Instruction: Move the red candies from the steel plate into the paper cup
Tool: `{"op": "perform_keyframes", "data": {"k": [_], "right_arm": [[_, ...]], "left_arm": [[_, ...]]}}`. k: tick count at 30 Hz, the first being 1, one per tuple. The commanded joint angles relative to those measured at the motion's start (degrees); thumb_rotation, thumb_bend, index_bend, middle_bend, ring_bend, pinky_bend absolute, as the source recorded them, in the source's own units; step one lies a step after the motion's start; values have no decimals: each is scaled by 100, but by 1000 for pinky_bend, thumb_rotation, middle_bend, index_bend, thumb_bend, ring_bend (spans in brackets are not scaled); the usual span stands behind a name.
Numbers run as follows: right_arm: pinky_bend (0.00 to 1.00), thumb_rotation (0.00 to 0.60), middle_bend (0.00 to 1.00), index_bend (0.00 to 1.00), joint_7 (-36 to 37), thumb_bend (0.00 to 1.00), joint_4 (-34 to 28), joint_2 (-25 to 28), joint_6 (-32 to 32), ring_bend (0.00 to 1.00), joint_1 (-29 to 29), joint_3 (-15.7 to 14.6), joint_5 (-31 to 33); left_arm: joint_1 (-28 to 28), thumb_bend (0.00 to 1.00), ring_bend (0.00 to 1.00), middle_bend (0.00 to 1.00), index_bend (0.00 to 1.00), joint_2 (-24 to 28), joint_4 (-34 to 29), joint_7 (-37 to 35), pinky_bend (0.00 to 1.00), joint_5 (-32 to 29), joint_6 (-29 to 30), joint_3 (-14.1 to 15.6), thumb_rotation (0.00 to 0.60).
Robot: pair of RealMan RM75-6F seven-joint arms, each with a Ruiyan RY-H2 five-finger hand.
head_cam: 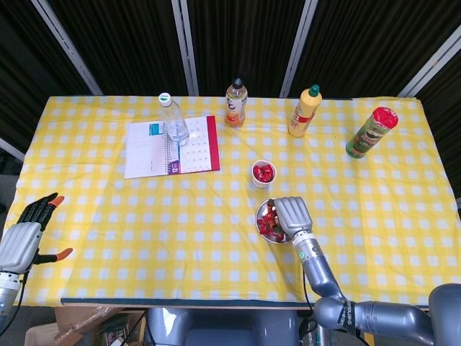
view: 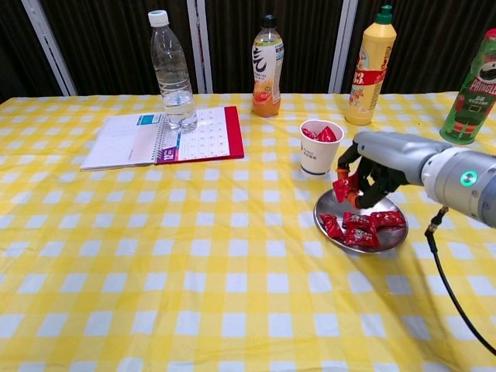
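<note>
— What do you get from the chest view that the head view hides?

— My right hand (view: 381, 164) sits above the far rim of the round steel plate (view: 397, 234), pinching one red wrapped candy (view: 341, 188) in its fingertips, clear of the plate. From the head view the back of that hand (head_cam: 291, 215) covers the pinch, so there I cannot tell what it holds. The other red candies (view: 358, 228) lie in the plate, and more show inside the white paper cup (view: 318, 154), just beyond the plate to its far left.

— And your left hand?

— Only the head view shows it: the left hand (head_cam: 25, 236) hangs off the near left edge of the yellow checked desk (head_cam: 144, 223), fingers spread, holding nothing.

— Any writing?

— The green snack can (view: 473, 93) at far right reads "Pringles". The yellow squeeze bottle (view: 367, 71), the orange drink bottle (view: 266, 70) and the cup's label are too small to read. A clear water bottle (view: 172, 75) stands on the open spiral calendar (view: 167, 137).
</note>
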Motion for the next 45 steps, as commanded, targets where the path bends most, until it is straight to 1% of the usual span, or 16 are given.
{"op": "perform_keyframes", "data": {"k": [1,5,8,12,18,23,26,29,32,37,45], "right_arm": [[1000,600,811,605,-44,636,-93,136,114,901,94,235,1],[1000,600,811,605,-87,636,-46,214,102,901,255,525,131],[1000,600,811,605,-149,636,90,212,44,901,384,661,255],[1000,600,811,605,-184,635,468,102,-116,901,605,837,472],[1000,600,811,605,-101,636,1155,-149,-385,901,904,1011,632],[1000,600,811,604,-36,636,1624,-356,-619,902,1104,1052,709],[1000,600,811,576,-9,636,1894,-486,-744,902,1203,1030,733],[1000,600,811,530,-4,615,2099,-580,-830,902,1263,1004,779],[1000,600,811,467,-7,561,2263,-639,-868,901,1296,969,798],[1000,600,811,377,28,508,2321,-662,-810,902,1301,963,768],[1000,600,811,347,-50,506,2015,-509,-546,901,1230,950,742]], "left_arm": [[-2,35,0,0,0,3,-5,-6,0,1,-6,2,600],[-11,36,0,0,0,12,-31,-15,0,-31,-39,-3,600],[-21,35,0,0,0,19,-49,-19,0,-59,-68,-9,600],[-37,35,0,0,0,32,-75,-8,0,-109,-117,-17,600],[-70,35,0,0,0,82,-140,-20,0,-206,-242,-19,600],[-88,35,0,0,0,102,-151,-42,0,-257,-304,-24,600],[-106,35,0,0,0,117,-183,-33,0,-298,-351,-31,600],[-113,35,0,0,0,130,-205,-29,0,-315,-373,-32,600],[-120,35,0,0,0,146,-227,-35,0,-335,-397,-33,600],[-131,36,0,0,0,161,-277,-14,0,-341,-405,-40,600],[-104,36,0,0,0,164,-246,-33,0,-304,-363,-20,600]]}}
